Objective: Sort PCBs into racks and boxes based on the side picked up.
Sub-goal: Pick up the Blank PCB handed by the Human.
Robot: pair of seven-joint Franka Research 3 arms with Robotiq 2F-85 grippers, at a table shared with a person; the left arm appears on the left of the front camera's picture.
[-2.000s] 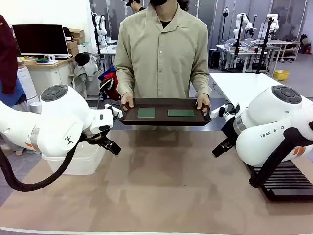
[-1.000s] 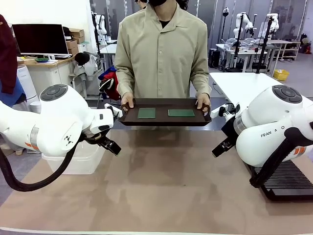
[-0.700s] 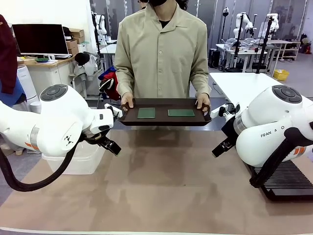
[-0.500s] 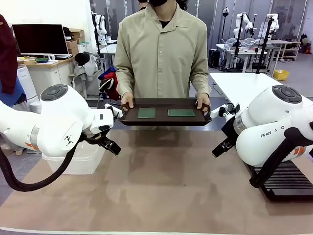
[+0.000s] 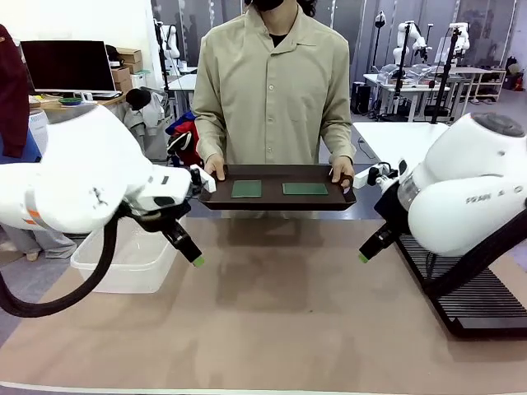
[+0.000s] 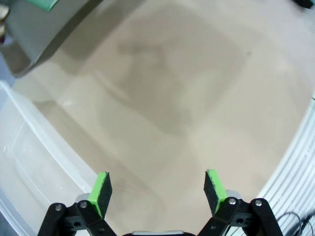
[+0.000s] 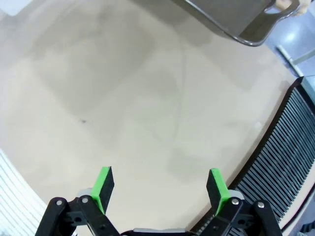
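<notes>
A person at the far side holds a dark brown tray above the table's far edge. Two green PCBs lie flat on it, one on the left and one on the right. My left gripper hangs open below the tray's left end, over bare table. In the left wrist view the left gripper has nothing between its green pads. My right gripper hangs open below the tray's right end, and the right wrist view shows that gripper just as empty. The clear box stands at the left, the black rack at the right.
The tray's corner and the rack's slots border the right wrist view. The box's rim lies left of my left fingers. A beige mat covers the table between the arms. The person's hands grip both tray handles.
Both arms have swung upward and closer to the camera, the grippers' tips rising slightly higher over the mat. More of the box now shows. The tray and boards have not moved.
</notes>
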